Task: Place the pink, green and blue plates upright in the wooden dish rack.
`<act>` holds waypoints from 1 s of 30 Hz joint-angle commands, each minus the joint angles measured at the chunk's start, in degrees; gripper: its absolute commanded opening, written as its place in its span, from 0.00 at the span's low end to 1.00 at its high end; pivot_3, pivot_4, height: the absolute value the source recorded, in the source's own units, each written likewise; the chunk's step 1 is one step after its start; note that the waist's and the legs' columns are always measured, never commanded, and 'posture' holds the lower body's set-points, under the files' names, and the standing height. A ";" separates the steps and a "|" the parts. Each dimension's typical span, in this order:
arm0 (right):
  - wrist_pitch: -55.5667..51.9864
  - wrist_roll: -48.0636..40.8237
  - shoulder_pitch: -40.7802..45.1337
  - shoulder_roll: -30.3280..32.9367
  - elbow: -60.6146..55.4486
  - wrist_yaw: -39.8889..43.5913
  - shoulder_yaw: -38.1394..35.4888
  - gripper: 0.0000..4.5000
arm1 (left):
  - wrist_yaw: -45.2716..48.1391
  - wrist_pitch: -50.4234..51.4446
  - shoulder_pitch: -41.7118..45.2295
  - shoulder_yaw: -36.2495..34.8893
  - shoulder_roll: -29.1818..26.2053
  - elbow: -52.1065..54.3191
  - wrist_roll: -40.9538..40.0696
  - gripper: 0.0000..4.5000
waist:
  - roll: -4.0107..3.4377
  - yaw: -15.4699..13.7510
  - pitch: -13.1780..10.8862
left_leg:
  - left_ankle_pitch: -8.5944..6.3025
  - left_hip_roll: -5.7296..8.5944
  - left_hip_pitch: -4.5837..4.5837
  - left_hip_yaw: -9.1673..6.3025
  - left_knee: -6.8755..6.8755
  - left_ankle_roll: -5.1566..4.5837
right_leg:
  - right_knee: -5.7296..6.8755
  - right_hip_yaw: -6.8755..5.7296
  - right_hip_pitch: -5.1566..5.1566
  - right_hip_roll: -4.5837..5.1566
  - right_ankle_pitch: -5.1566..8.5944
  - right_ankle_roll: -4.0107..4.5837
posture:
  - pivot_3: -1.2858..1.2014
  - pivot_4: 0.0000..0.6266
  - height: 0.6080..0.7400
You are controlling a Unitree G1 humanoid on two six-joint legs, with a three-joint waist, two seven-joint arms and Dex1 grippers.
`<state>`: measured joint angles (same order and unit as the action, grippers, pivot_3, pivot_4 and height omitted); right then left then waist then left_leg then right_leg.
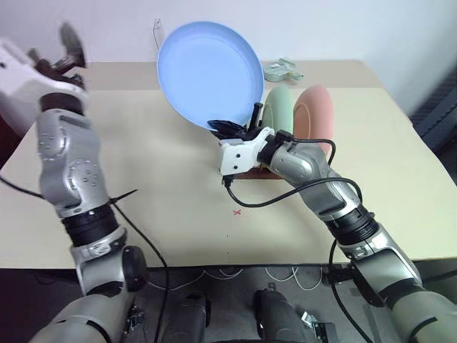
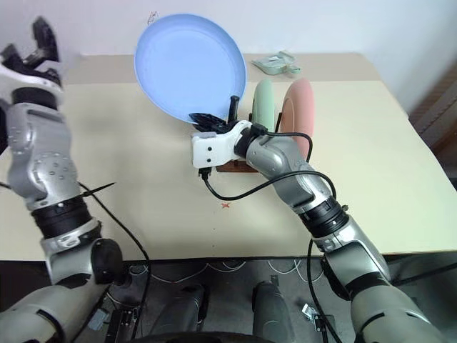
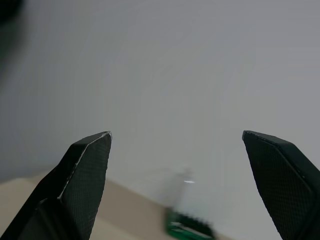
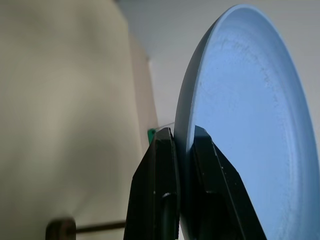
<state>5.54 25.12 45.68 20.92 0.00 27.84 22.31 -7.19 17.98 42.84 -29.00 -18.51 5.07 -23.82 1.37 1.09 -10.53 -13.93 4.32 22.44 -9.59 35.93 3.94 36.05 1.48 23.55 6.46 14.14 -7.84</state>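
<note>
Right gripper (image 4: 182, 137) clamped on the blue plate's (image 1: 207, 71) lower rim, held upright for slotting. Just beyond: green plate (image 1: 278, 106) and pink plate (image 1: 318, 111) already standing in the wooden dish rack (image 2: 232, 166). Left gripper (image 3: 180, 150) spread wide, empty, well clear.

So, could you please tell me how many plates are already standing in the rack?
2: the green plate and the pink plate stand upright in the wooden dish rack. The blue plate is held above by the right gripper.
</note>
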 commanded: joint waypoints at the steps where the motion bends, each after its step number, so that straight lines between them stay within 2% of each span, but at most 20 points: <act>1: -8.04 -12.92 0.15 -7.41 -6.87 0.63 -7.34 0.00 | 7.27 0.14 -7.39 2.50 -5.10 -3.92 3.18 0.98 | -0.06 0.40 0.01 | 0.00 0.00 -0.01 0.00 -0.03 0.00 | 0.01 0.01 0.02 0.00 0.00 0.00 | 0.52 0.24 1.00; 3: -10.93 -16.55 -0.12 -9.15 -8.87 1.81 -9.27 0.00 | 10.54 1.32 -11.08 5.67 -7.96 -5.15 5.15 0.98 | -0.05 0.22 0.01 | 0.00 -0.01 -0.01 -0.01 -0.05 0.00 | 0.07 0.01 0.06 -0.01 0.00 0.01 | 0.52 0.24 1.00; 7: -23.70 -29.48 -1.13 -13.23 -16.16 3.11 -14.72 0.00 | 20.03 1.37 -17.98 10.70 -7.70 -1.76 2.56 0.98 | -0.05 -0.48 0.00 | -0.13 0.02 0.03 -0.13 0.01 -0.24 | 0.02 -0.01 -0.01 -0.01 -0.02 0.04 | 0.52 0.24 1.00; 10: -36.52 -40.66 -2.39 -15.81 -22.37 0.68 -21.24 0.00 | 29.76 -0.40 -24.33 18.57 -7.96 3.69 2.71 0.98 | -0.10 -0.28 -0.01 | -0.14 -0.02 0.03 -0.15 -0.04 -0.25 | 0.03 -0.01 0.01 0.00 -0.02 0.06 | 0.52 0.24 1.00; 13: -44.64 -47.97 -2.89 -18.19 -25.84 -3.76 -26.07 0.00 | 34.42 -0.20 -27.57 22.01 -7.41 7.36 1.49 0.98 | -0.13 -0.05 -0.02 | -0.14 -0.04 0.02 -0.12 -0.08 -0.25 | 0.06 0.00 0.09 0.00 -0.05 0.12 | 0.52 0.24 1.00; 21: -59.24 -60.40 -7.85 -26.12 -31.04 -15.64 -29.43 0.00 | 35.22 0.37 -28.51 23.91 -4.92 9.04 2.05 0.98 | -0.40 0.28 0.07 | -0.03 -0.19 -0.02 -0.02 -0.60 -0.09 | 0.16 0.03 0.47 -0.08 -0.13 0.26 | 0.52 0.24 1.00; 30: -61.63 -64.68 -7.41 -26.09 -29.11 -21.40 -30.69 0.00 | 35.23 0.55 -28.42 22.85 -5.21 9.10 2.08 0.98 | -0.41 0.19 0.07 | 0.00 -0.17 -0.01 0.01 -0.61 -0.06 | 0.14 0.03 0.48 -0.08 -0.15 0.27 | 0.52 0.24 1.00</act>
<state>-56.70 -38.02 37.05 -5.05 -27.85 7.03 -8.31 28.11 19.20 14.02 -5.28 -23.42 12.25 -21.87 0.96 1.28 -10.47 -13.93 4.14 22.43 -9.57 35.32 3.88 36.19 1.51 24.04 6.37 13.99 -7.56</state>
